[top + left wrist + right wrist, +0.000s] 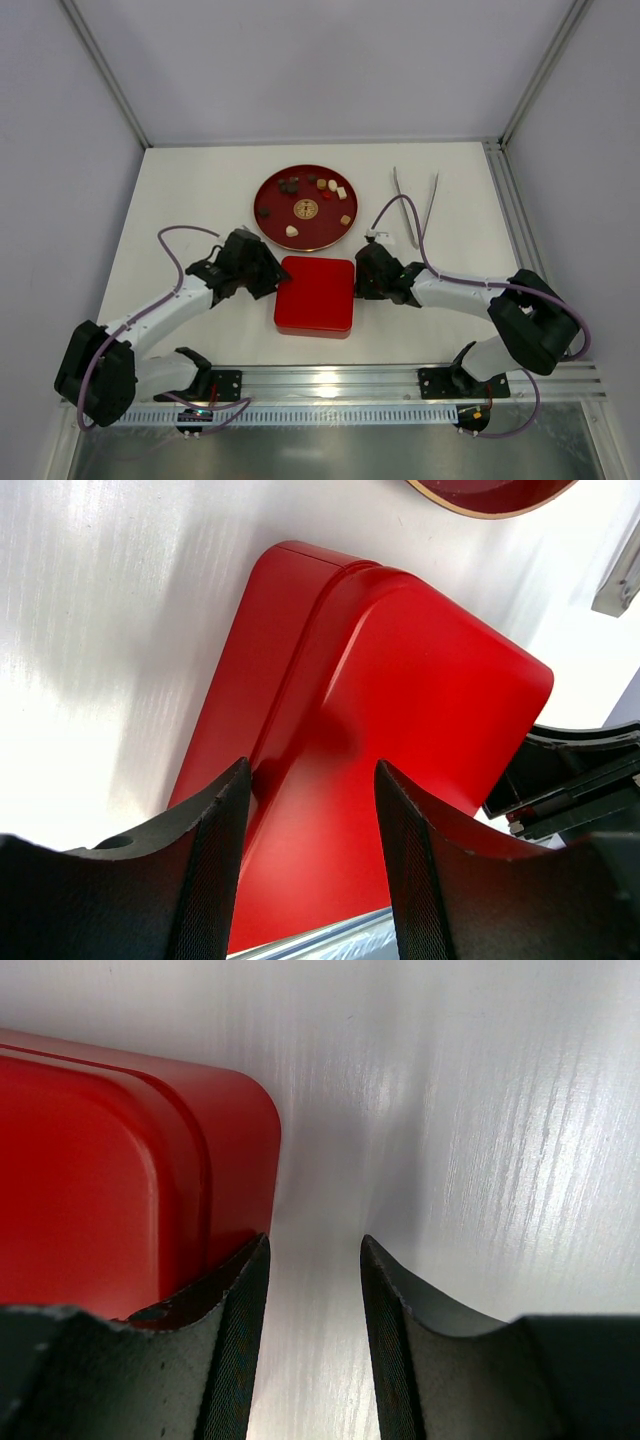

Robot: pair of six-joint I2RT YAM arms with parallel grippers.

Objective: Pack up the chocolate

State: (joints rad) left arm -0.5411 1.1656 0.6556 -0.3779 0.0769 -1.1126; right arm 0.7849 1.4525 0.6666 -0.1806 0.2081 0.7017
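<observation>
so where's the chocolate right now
In the top view, the chocolate lies scattered on the round red plate, just beyond the red box, left of the tweezers.

Metal tongs (432, 197) lie beside the red plate (318, 228).

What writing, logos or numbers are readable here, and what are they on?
No text here can be read.
On the red plate, the gold round emblem at its middle: too small to read.
On the red box: plain, no lettering in any view.
</observation>
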